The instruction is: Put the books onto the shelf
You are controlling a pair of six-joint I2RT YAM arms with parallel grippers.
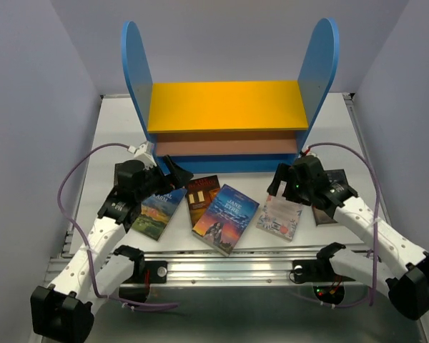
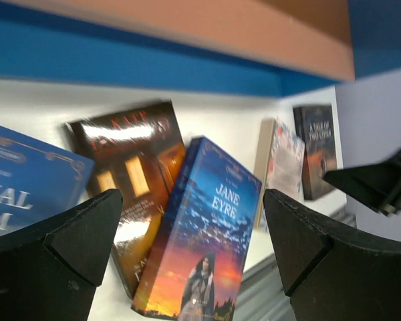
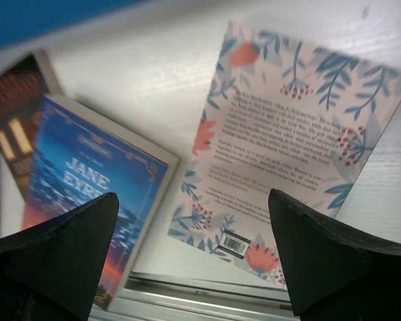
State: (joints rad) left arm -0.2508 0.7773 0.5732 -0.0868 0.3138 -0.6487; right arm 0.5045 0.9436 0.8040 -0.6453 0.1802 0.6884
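The left gripper (image 2: 194, 234) is seen with its two black fingers (image 2: 80, 234) spread wide apart, closed on nothing. It is held to the left of a blue-and-orange paperback titled Jane Eyre (image 2: 204, 234), which lies face up and overlaps the edge of a dark glossy paperback with lit windows on its cover (image 2: 137, 174). To the left of these, a paperback with a blue-and-green landscape cover (image 1: 157, 211) lies partly under the left arm.

The right gripper (image 3: 194, 241) is likewise spread wide, with nothing pinched between its jaws. Below it a pale floral paperback (image 3: 287, 140) lies back cover up, its barcode toward the near edge. Just beside the floral book, to the right, a dark paperback lettered A Tale of Two Cities (image 2: 314, 150) is partly hidden by the right arm in the top view.

All five books lie flat in a loose row on the white table (image 1: 104, 153), in front of the shelf with rounded blue side panels (image 1: 137, 64). The shelf stands upright at the far side of the table, with a yellow-orange top board (image 1: 225, 106), a light brown lower board (image 1: 225, 146) and a blue base.
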